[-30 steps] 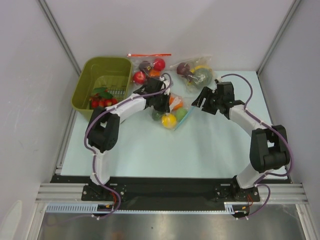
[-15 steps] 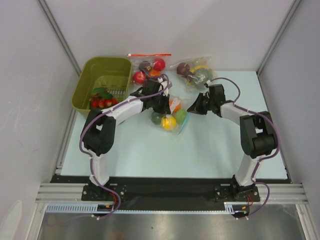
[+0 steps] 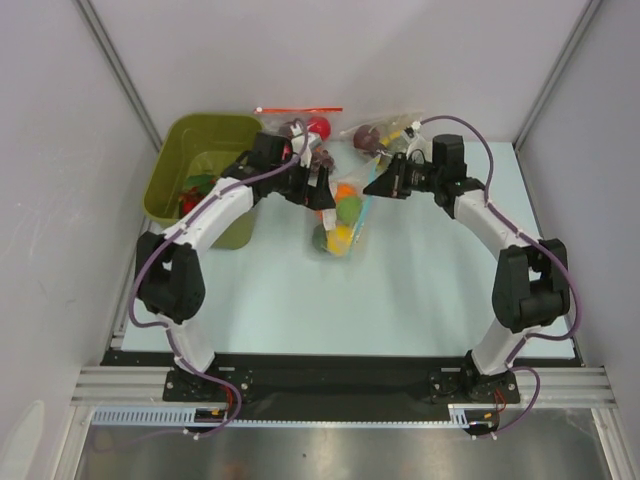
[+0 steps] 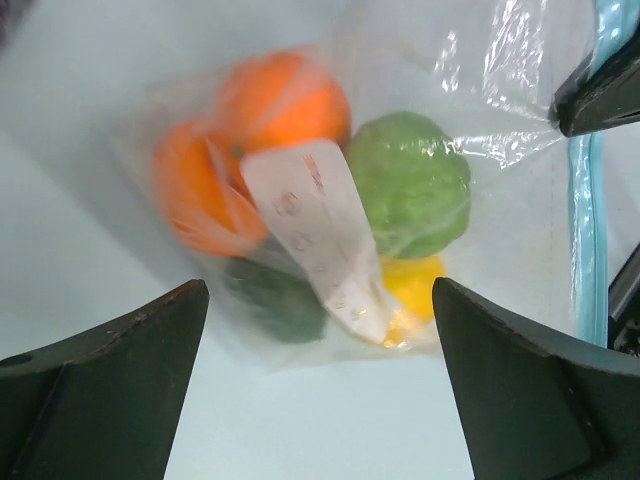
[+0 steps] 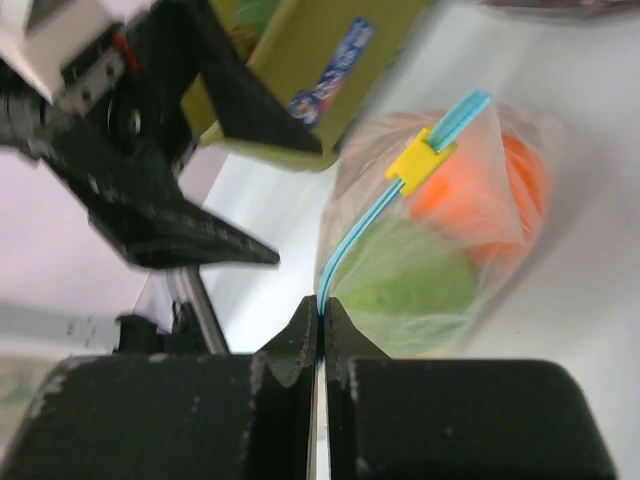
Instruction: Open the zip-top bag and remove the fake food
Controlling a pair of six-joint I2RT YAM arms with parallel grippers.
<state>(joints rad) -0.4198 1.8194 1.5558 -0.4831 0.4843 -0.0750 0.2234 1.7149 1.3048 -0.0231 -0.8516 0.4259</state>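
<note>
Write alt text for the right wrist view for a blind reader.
The right end effector is shut on the light-blue zip strip of a clear zip-top bag, with a yellow slider farther along. Inside are an orange fruit and a light green fruit. The left end effector is open.

The top view looks steeply down from above and behind the arm bases [image 3: 200, 385], covering the whole table [image 3: 430, 290]. The left wrist camera faces down, close over the zip-top bag [image 4: 480, 150]. The right wrist camera sights along the right gripper [image 5: 321, 305] at the bag's edge, equally near. All three share that bag.
</note>
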